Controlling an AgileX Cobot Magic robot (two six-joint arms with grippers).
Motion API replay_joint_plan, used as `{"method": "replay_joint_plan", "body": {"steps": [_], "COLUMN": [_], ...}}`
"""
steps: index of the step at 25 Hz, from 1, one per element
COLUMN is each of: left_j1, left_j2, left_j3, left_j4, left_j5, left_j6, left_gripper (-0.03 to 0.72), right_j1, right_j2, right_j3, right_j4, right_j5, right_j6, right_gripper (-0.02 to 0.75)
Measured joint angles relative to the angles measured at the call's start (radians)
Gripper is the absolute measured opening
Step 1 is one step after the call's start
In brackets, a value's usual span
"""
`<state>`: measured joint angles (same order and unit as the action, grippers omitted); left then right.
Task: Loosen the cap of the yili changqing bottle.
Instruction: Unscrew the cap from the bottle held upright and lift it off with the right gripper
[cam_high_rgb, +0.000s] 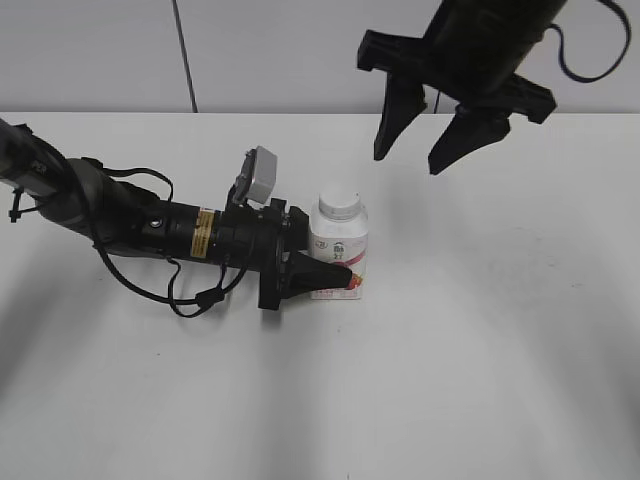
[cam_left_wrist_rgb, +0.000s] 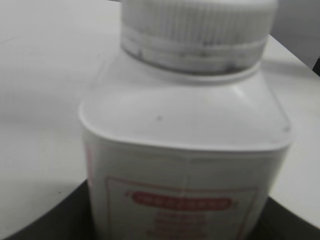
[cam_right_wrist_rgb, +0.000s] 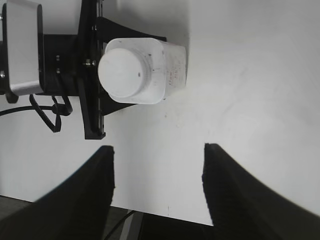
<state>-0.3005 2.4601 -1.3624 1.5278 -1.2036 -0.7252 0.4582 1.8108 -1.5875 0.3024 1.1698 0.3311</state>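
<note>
Exterior: yili changqing bottle (cam_high_rgb: 338, 246) upright mid-worktop, left gripper (cam_high_rgb: 325, 278) clamped on its base; right gripper (cam_high_rgb: 441, 125) spread wide, empty, near the far edge. Left wrist: cap (cam_left_wrist_rgb: 196, 31) seated. Right wrist: cap off-centre; next, centre, descend, grip, twist.

The capped (cam_left_wrist_rgb: 192, 30) bottle (cam_left_wrist_rgb: 185, 150) stands upright, apparently between dark claw fingers (cam_left_wrist_rgb: 55, 222).

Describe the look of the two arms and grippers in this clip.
Both are matte black. The left arm is a cylindrical tube with a yellow-orange label, loose black cables and a grey camera box. Each gripper, left gripper and right gripper, has tapered, pointed black fingers.
</note>
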Motion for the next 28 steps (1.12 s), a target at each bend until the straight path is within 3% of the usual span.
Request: {"method": "replay_joint_plan", "body": {"steps": [13, 28], "left_j1": [0.000, 0.000], "left_j2": [0.000, 0.000], "left_j3": [0.000, 0.000], "left_j4": [-0.001, -0.004], "left_j5": [0.000, 0.000], "left_j6": [0.000, 0.000], "left_gripper": [0.412, 0.412], "right_j1": [0.074, 0.081], "right_j2": [0.236, 0.271], "right_j3": [-0.219, -0.231], "right_j4": [-0.038, -0.067], "right_j5": [0.034, -0.030], "right_j6": [0.097, 0.122], "right_gripper": [0.448, 0.526]}}
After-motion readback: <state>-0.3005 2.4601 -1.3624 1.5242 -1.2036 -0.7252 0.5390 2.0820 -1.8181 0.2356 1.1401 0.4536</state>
